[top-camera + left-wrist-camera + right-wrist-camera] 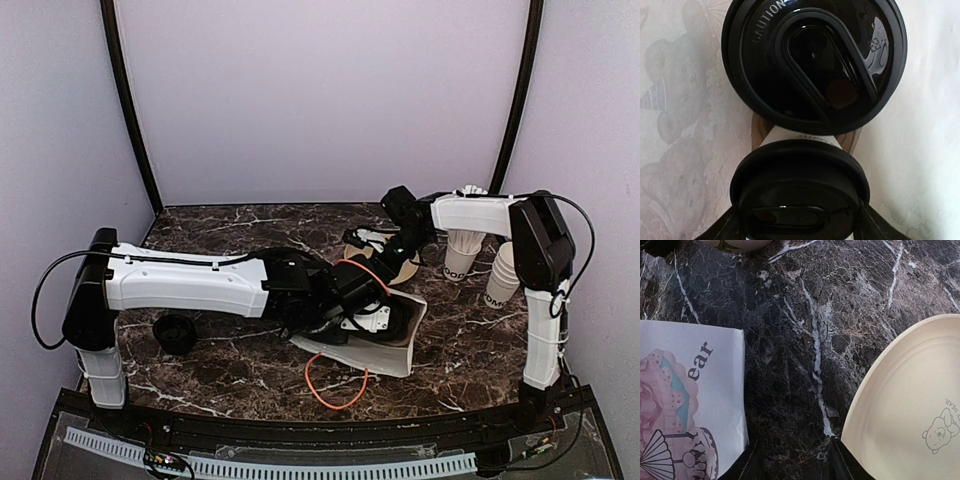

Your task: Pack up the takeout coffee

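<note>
In the left wrist view I see two takeout coffee cups, white with black lids, inside the white paper bag (925, 150). The nearer cup (800, 175) sits between my left gripper's (799, 222) fingers (722, 227), which press on the lid's sides. The farther cup (812, 60) lies just beyond it, lid facing me. From above, the bag (395, 350) stands upright at the table's middle, with my left gripper (375, 312) in its mouth. My right gripper (402, 240) hovers open over bare marble between the bag (685, 390) and a beige paper plate (910, 405).
White lidless cups (500, 275) and another white cup (460, 255) stand at the right, under the right arm. A black round lid (176, 333) lies at the left. The bag's orange cord handle (335, 390) loops toward the near edge. The plate (405, 268) lies behind the bag.
</note>
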